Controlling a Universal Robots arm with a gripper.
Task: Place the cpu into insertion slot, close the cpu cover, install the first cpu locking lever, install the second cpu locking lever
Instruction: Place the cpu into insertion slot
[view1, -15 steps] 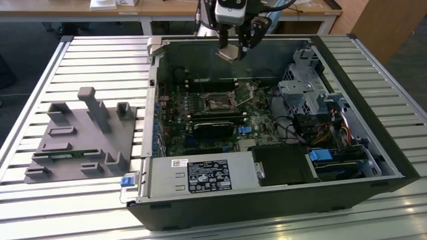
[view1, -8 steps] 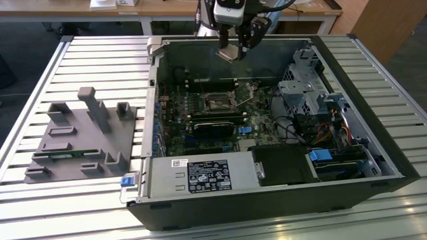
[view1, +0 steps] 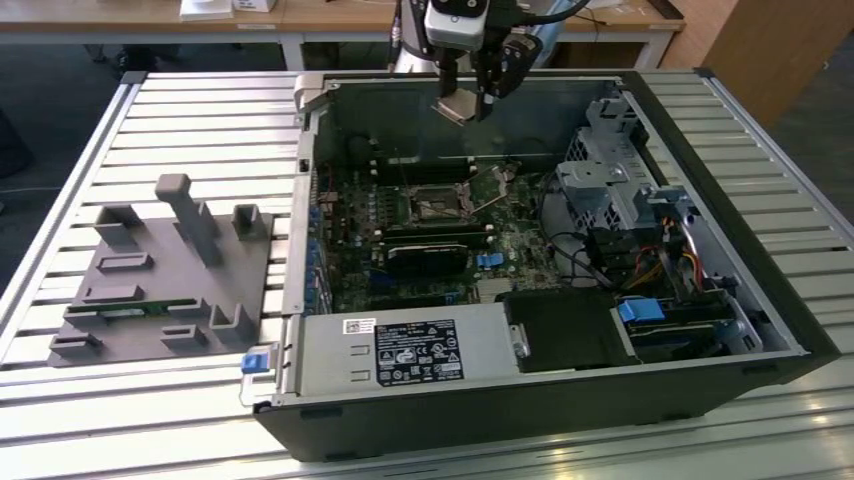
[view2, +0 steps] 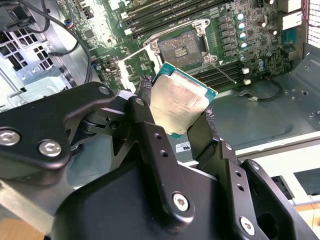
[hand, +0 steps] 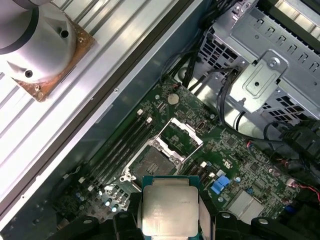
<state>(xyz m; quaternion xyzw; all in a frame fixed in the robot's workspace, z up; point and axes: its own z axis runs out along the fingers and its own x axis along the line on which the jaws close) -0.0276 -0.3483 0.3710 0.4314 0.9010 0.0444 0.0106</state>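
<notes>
My gripper (view1: 470, 95) hangs above the open computer case, shut on the cpu (view1: 458, 108). In both wrist views the cpu (view2: 181, 102) (hand: 170, 200) shows as a flat silver square with a green edge, pinched by two opposite edges between the black fingers (view2: 145, 95) (hand: 204, 212). The insertion slot (view1: 434, 205) (view2: 182, 47) (hand: 152, 165) lies on the green board below, its dark centre uncovered. The cpu cover (hand: 182, 137) (view2: 140, 60) stands flipped open beside the slot. A thin locking lever (view2: 223, 70) sticks out from the socket's edge.
Long black memory slots (hand: 120, 145) run beside the socket. A silver drive cage (view1: 607, 185) and cable bundles (view1: 587, 260) fill the case at the exterior view's right, a power supply (view1: 400, 355) the near side. A grey fixture (view1: 167, 270) sits on the slatted table (view1: 200, 130).
</notes>
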